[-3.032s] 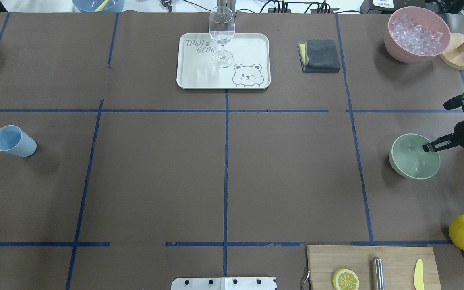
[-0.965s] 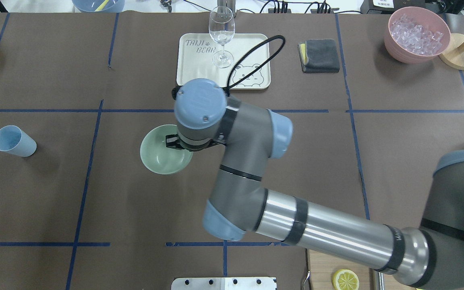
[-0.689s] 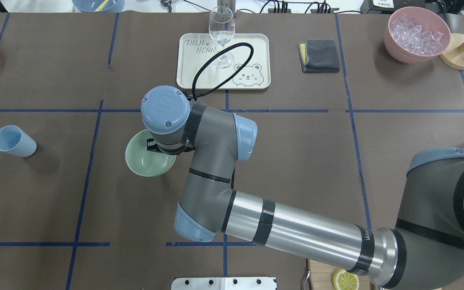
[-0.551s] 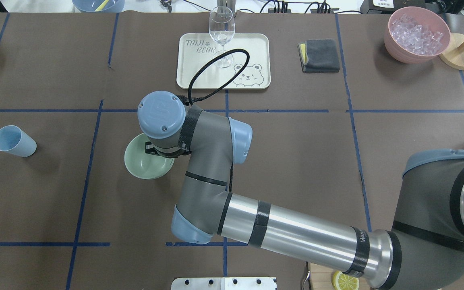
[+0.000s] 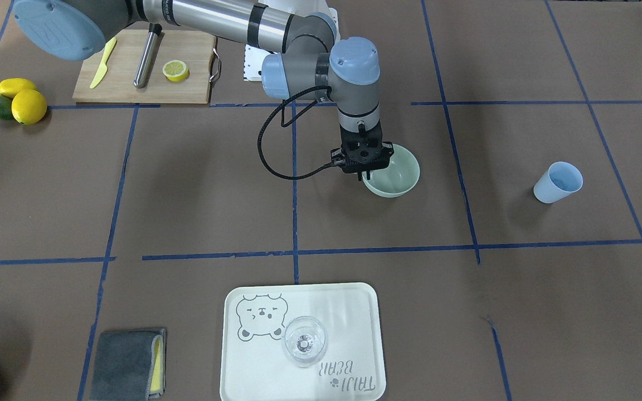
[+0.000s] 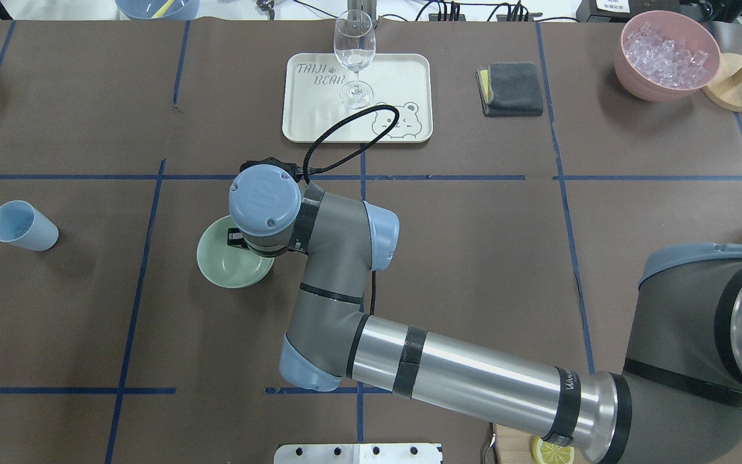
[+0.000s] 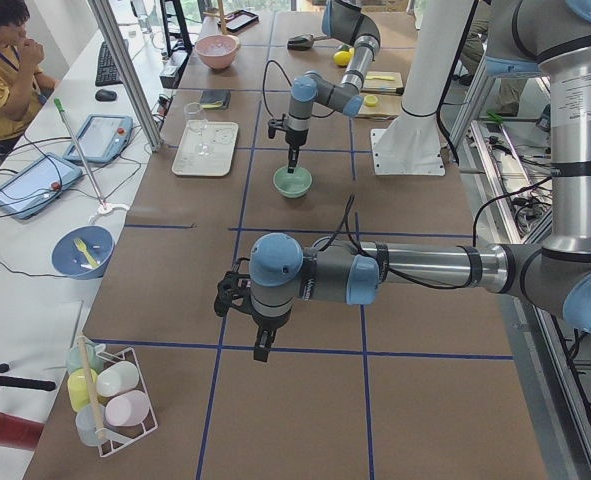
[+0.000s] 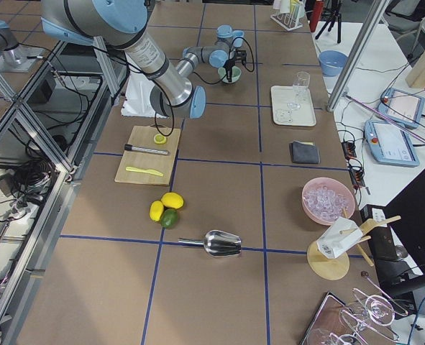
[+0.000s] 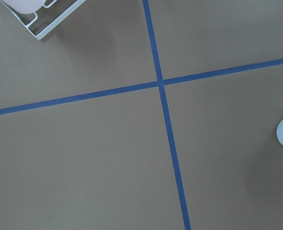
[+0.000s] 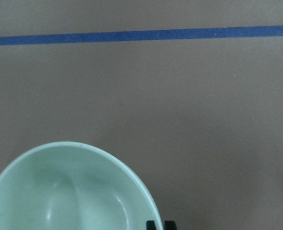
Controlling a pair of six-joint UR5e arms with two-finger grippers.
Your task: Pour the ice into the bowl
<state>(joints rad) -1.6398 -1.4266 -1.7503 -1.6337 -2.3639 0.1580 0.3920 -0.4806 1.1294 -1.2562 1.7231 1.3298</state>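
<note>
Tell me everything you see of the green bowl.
The bowl is round, pale mint green, smooth and matte, plastic by its look. It is upright, and no ice shows inside. It is near the table's middle, inside one taped square, on the side toward the blue cup. The right gripper comes straight down and pinches its rim on the robot's right side. Whether its base rests on the table cannot be told.

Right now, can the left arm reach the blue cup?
Probably yes: the blue cup sits alone, its edge shows in the left wrist view, and the right gripper holds the bowl well aside.
</note>
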